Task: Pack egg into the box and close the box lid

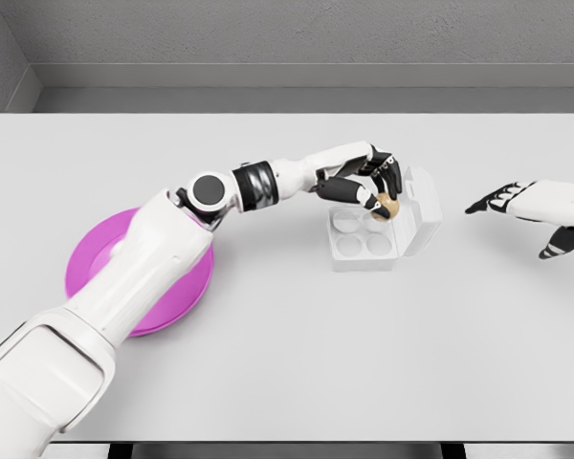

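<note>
Your left hand (371, 184) is clamped on the egg (386, 206), pinched at the fingertips right over the box (365, 232)'s far-right cup. Lid (423, 212) stands open on the right. Your right hand (536, 208) hovers well apart, fingers relaxed. Pink plate (86, 263) sits at left.

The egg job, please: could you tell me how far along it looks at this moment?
Done: the egg is off the pink plate and carried to the open box.
In hand: the left hand pinches the egg over the box's back right cup.
Left: release it into the cup and shut the lid, which stands open. The right hand hovers open to the right.
</note>
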Robot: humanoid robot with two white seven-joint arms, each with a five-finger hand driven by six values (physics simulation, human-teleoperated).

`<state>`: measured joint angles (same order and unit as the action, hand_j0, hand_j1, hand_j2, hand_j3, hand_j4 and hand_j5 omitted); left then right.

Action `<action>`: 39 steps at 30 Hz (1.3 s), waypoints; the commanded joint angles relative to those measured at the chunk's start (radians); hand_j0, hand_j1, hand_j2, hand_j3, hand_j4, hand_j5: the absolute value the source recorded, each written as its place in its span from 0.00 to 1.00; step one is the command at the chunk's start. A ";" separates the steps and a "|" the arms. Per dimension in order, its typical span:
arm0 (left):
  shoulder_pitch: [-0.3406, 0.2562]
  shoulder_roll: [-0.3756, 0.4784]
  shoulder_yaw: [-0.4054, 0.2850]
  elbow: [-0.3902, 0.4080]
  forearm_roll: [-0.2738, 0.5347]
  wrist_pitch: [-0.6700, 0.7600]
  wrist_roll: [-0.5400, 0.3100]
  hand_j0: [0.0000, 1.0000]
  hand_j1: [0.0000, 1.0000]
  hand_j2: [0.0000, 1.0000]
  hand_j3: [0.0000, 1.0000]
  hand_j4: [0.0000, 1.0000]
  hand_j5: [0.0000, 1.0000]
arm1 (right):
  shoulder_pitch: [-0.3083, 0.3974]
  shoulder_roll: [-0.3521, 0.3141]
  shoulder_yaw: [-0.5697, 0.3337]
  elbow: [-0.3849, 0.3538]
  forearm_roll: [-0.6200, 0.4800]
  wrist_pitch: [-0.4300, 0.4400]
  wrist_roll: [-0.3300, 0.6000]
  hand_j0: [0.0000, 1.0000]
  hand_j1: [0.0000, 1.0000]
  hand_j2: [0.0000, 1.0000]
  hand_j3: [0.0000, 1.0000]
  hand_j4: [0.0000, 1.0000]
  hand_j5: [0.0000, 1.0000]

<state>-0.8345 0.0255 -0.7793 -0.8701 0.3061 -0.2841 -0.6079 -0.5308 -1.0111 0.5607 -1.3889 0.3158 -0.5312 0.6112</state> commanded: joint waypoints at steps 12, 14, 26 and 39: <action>0.002 -0.013 -0.005 0.036 0.005 0.000 -0.001 0.34 0.34 0.34 0.34 0.34 0.34 | 0.005 -0.001 -0.019 -0.004 -0.004 0.000 0.000 1.00 1.00 1.00 1.00 1.00 1.00; 0.000 -0.012 -0.001 0.039 0.005 0.000 0.000 0.34 0.34 0.34 0.34 0.34 0.34 | 0.005 -0.001 -0.018 -0.004 -0.004 0.000 0.000 1.00 1.00 1.00 1.00 1.00 1.00; -0.015 -0.026 0.006 0.063 -0.021 -0.001 -0.001 0.34 0.34 0.34 0.34 0.34 0.34 | 0.002 -0.007 -0.012 -0.007 -0.004 0.000 0.000 1.00 1.00 1.00 1.00 1.00 1.00; -0.026 -0.015 0.017 0.062 -0.027 -0.081 -0.003 0.39 0.39 0.39 0.39 0.39 0.39 | 0.002 -0.006 -0.012 -0.010 -0.004 0.000 0.000 1.00 1.00 1.00 1.00 1.00 1.00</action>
<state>-0.8606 0.0064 -0.7694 -0.8064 0.2730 -0.3343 -0.6109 -0.5292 -1.0157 0.5496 -1.3980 0.3157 -0.5329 0.6112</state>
